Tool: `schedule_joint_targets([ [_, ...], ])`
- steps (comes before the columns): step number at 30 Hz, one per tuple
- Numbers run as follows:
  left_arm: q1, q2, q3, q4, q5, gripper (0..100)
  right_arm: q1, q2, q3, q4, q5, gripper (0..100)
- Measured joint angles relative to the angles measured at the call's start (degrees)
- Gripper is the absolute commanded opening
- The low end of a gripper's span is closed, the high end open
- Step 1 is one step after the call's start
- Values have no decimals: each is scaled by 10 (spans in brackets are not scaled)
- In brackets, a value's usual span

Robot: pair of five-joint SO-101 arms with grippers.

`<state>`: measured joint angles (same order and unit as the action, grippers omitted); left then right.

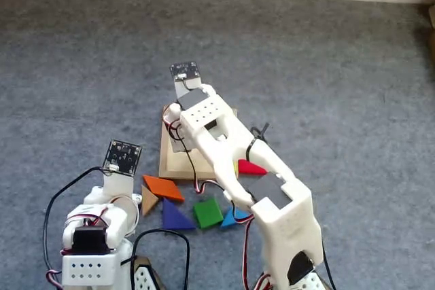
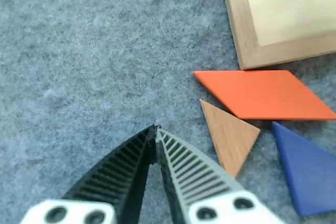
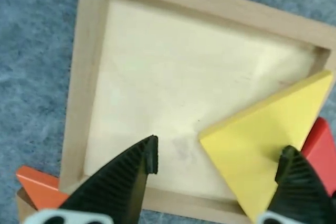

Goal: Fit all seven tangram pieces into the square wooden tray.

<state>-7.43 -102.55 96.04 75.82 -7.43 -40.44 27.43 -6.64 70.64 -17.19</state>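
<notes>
Right jaws stand apart above the tray [image 3: 86, 77], one tip over the yellow triangle [image 3: 257, 145], which lies in a tray corner, partly across the rim. Left jaws are together above the surface [image 2: 79, 51], beside the brown triangle [image 2: 229, 135], orange parallelogram [image 2: 262, 94] and blue triangle [image 2: 307, 171], all outside the tray.

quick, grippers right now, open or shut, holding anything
left gripper: jaws shut, holding nothing.
right gripper: jaws open above the wooden tray, yellow triangle partly between them, not clamped.
</notes>
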Motion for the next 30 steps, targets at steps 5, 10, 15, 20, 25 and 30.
schedule_joint_targets([
  [5,0,0,0,0,0,7,-4,2,0,-8,2,328],
  [10,0,0,0,0,0,7,-4,2,0,-9,2,328],
  [15,0,0,0,0,0,7,-4,-2,0,-5,2,328],
  [20,0,0,0,0,0,7,4,-66,4,37,50,328],
  [25,0,0,0,0,0,7,38,-148,11,73,106,328],
  [30,0,0,0,0,0,7,44,-172,74,83,137,328],
])
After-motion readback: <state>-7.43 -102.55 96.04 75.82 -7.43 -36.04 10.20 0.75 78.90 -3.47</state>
